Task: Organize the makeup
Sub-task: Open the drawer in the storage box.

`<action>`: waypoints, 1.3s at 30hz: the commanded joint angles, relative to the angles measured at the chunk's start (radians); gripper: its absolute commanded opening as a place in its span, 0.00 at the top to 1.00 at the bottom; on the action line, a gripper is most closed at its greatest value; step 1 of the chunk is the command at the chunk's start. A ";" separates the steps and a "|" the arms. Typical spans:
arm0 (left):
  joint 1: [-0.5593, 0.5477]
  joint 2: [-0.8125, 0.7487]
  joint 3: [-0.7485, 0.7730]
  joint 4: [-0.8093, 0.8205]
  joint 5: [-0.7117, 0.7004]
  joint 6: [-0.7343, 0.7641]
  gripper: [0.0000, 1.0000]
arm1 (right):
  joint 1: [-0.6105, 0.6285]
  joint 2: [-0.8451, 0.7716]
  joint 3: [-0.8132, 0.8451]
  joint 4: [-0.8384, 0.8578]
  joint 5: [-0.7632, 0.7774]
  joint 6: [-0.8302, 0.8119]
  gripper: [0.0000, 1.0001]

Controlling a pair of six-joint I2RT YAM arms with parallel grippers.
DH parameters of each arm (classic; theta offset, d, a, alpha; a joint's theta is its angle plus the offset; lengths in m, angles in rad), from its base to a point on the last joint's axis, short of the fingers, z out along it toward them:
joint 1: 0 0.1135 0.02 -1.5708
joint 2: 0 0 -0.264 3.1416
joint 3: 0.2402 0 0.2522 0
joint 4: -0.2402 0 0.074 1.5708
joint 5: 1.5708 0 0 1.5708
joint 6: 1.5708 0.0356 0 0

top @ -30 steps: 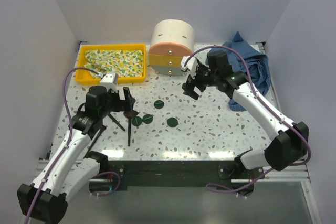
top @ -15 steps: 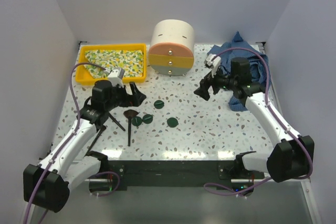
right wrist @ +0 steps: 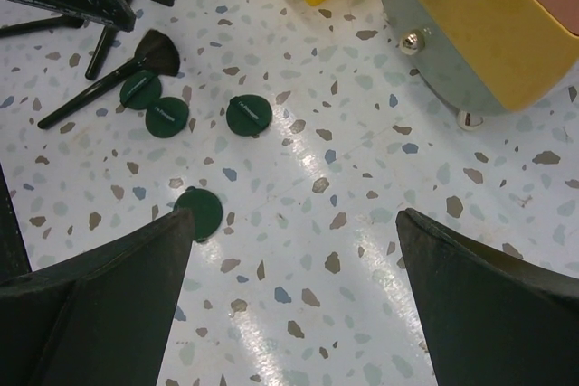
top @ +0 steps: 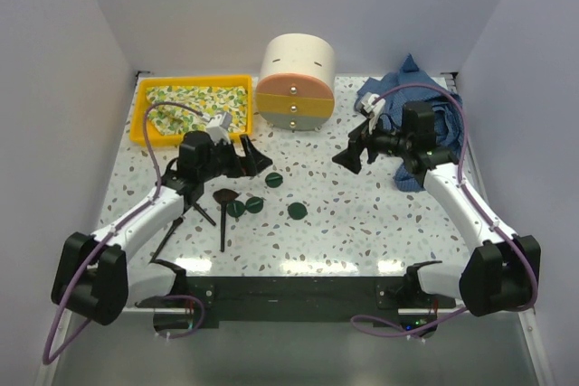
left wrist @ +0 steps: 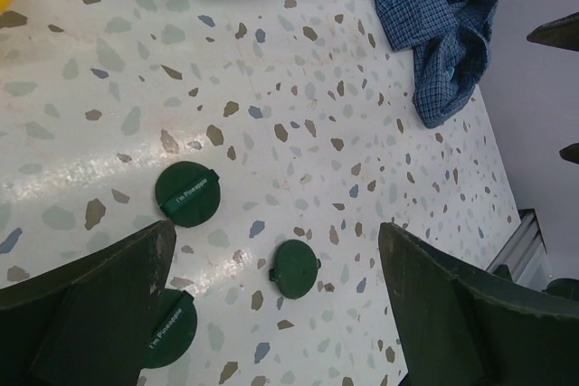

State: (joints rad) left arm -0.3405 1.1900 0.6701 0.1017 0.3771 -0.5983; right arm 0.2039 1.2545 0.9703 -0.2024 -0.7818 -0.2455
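Discs (top: pixel 274 179), flat, round, dark green, lie on speckled terrazzo table (top: pixel 362 214).

A speckled white table (top: pixel 362 214) carries a yellow tray (top: pixel 138 120), a round drawer unit (top: pixel 294 88) and a crumpled blue cloth (top: pixel 443 115) along its far side. Four green discs (top: pixel 274 179) and dark brushes (top: pixel 223 223) lie nearer, left of centre.

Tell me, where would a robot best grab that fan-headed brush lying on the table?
Grip the fan-headed brush midway along its thin handle, coming straight down and closing across it. It lies flat, and its fan end sits right beside a green disc, so the handle's bare middle is probably the freer spot.
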 commanded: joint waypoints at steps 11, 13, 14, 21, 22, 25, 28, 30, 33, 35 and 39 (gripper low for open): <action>-0.120 0.238 0.143 0.236 -0.017 -0.106 0.00 | -0.004 -0.024 0.001 0.047 -0.027 -0.001 0.01; -0.126 0.266 0.166 0.248 -0.027 -0.110 0.00 | -0.009 -0.027 0.001 0.049 -0.020 -0.003 0.01; -0.130 0.273 0.172 0.256 -0.032 -0.115 0.00 | -0.012 -0.029 0.001 0.047 -0.020 0.000 0.01; -0.144 0.368 0.223 0.346 -0.084 -0.201 0.01 | -0.031 -0.036 -0.001 0.058 -0.011 0.018 0.01; -0.144 0.376 0.227 0.358 -0.093 -0.211 0.02 | -0.034 -0.038 -0.001 0.061 -0.013 0.020 0.01; -0.147 0.413 0.246 0.395 -0.151 -0.261 0.06 | -0.040 -0.040 -0.005 0.070 -0.017 0.028 0.01; -0.147 0.445 0.270 0.438 -0.211 -0.307 0.15 | -0.046 -0.040 -0.008 0.078 -0.022 0.035 0.02; -0.147 0.474 0.299 0.457 -0.254 -0.333 0.26 | -0.044 -0.041 -0.010 0.078 -0.024 0.038 0.02; -0.141 0.540 0.362 0.443 -0.313 -0.380 0.44 | -0.049 -0.047 -0.015 0.089 -0.028 0.045 0.01; -0.138 0.589 0.411 0.428 -0.319 -0.394 0.50 | -0.050 -0.049 -0.019 0.096 -0.031 0.051 0.02; -0.134 0.654 0.496 0.383 -0.336 -0.394 0.54 | -0.052 -0.050 -0.021 0.104 -0.033 0.060 0.02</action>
State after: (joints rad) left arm -0.4820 1.7996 1.0710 0.4728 0.1005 -0.9684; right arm 0.1581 1.2358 0.9531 -0.1509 -0.7830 -0.2058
